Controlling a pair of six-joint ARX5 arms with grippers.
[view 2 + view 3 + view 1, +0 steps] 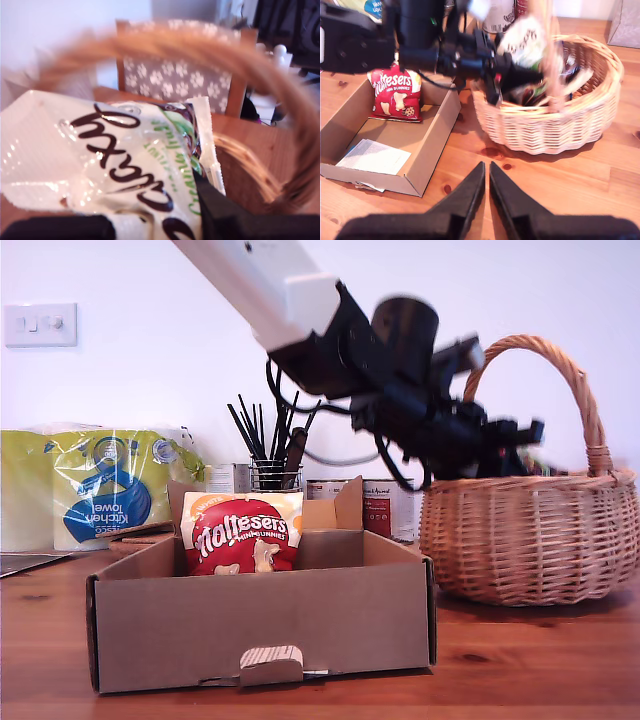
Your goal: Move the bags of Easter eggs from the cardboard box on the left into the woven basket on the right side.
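White Galaxy bag [115,165] sits clamped in my first tool [520,75], over the woven basket [530,540], under its handle. At 9 o'clock of the basket in the exterior view, the Maltesers bag [243,533] stands in the cardboard box [260,630]. My second tool [486,187] hovers over the table [560,190], nearly closed, holding nothing.

The round tan wicker basket [525,540] is cut off at the exterior view's right edge, its contents hidden behind its wall. Its arched handle [190,47] blurs in the first wrist view, where the white Galaxy pouch [115,160] runs off the frame.
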